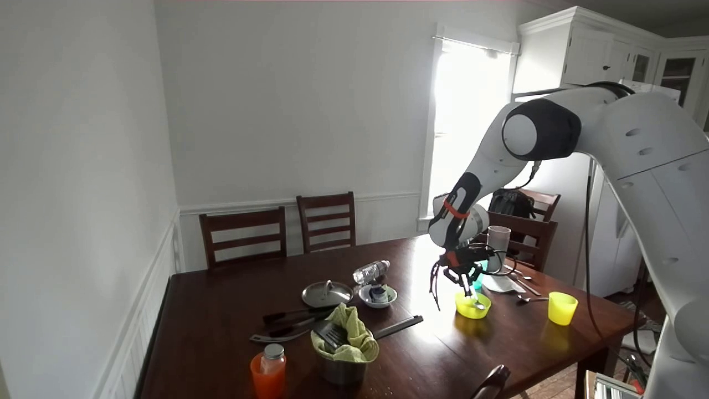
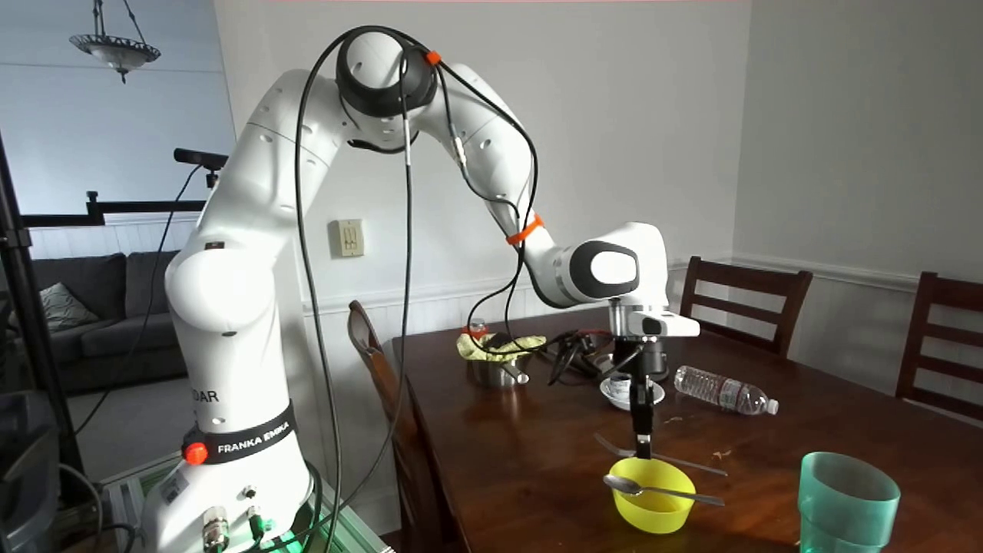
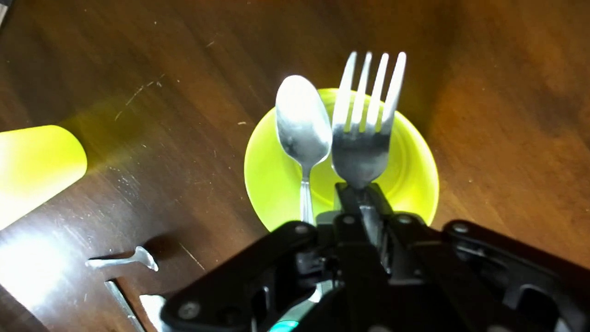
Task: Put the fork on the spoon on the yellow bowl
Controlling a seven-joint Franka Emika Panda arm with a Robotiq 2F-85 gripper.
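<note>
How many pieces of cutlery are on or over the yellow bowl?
2. A spoon lies across the yellow bowl; the gripper holds a fork over it. The gripper hides part of the bowl in the wrist view, so others may be hidden.

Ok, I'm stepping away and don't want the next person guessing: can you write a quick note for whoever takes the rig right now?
Gripper: shut on the fork, near its head.
Fork: held over the yellow bowl, alongside the spoon, not laid across it.
Spoon: lying across the yellow bowl's rim.
Done: spoon on the yellow bowl, fork in the gripper.
Left: set the fork on the spoon, then release.
</note>
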